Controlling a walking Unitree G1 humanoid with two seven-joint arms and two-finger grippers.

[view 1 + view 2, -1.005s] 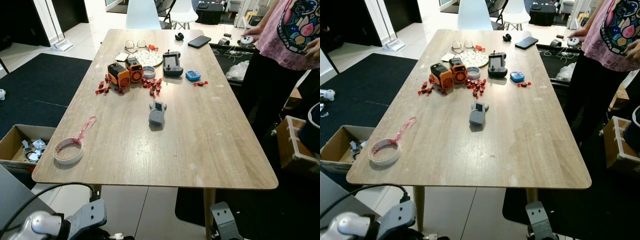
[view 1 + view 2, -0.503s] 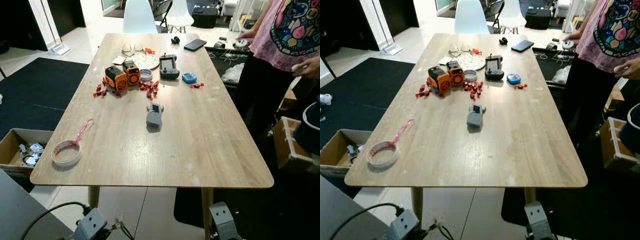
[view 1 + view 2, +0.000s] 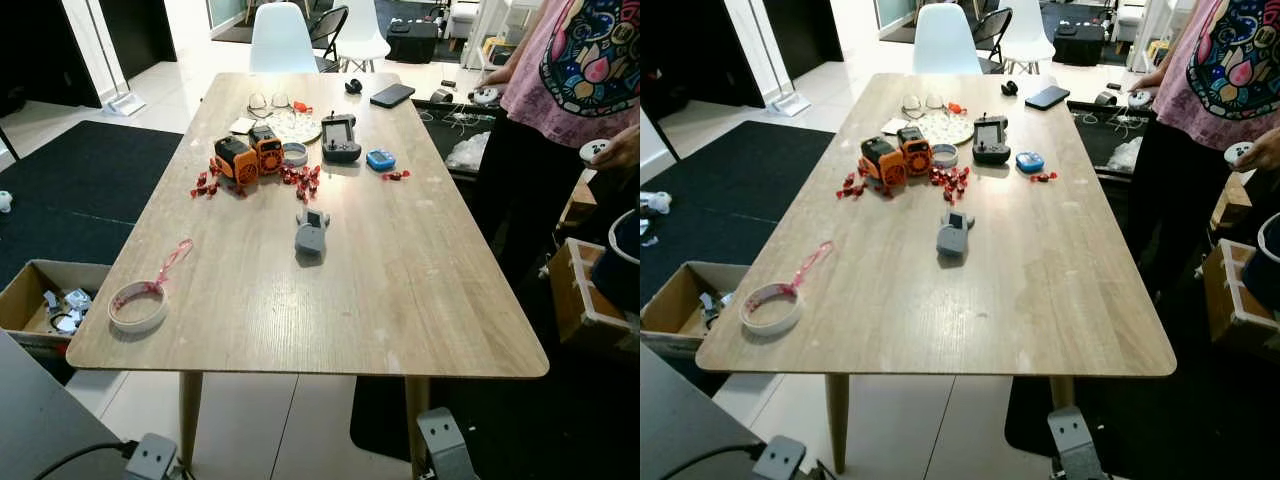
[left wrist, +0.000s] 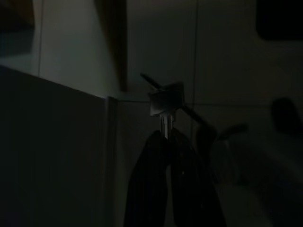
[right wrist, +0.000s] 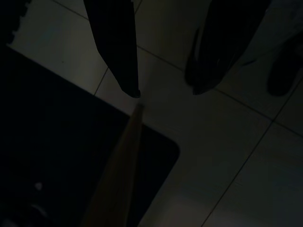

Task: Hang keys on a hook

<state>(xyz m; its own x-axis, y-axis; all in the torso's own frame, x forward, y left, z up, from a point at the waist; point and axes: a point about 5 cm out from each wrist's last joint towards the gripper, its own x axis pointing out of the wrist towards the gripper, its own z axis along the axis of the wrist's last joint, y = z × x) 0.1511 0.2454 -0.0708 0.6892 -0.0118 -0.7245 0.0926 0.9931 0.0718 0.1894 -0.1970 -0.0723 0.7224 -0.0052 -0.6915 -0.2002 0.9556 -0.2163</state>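
**Key pinched below the table's near edge**

The left gripper hangs in shadow over the tiled floor, its fingers closed on a key. The right gripper hangs idle, fingers spread and holding nothing. On the wooden table lie a tape roll and a grey block. A person stands at the far right.

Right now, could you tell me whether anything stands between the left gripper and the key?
Nothing does: the left gripper is already shut on the key, with its silver blade pinched between the black fingertips. The right gripper hangs idle and open above the floor tiles. The way to a hook cannot be judged from here.
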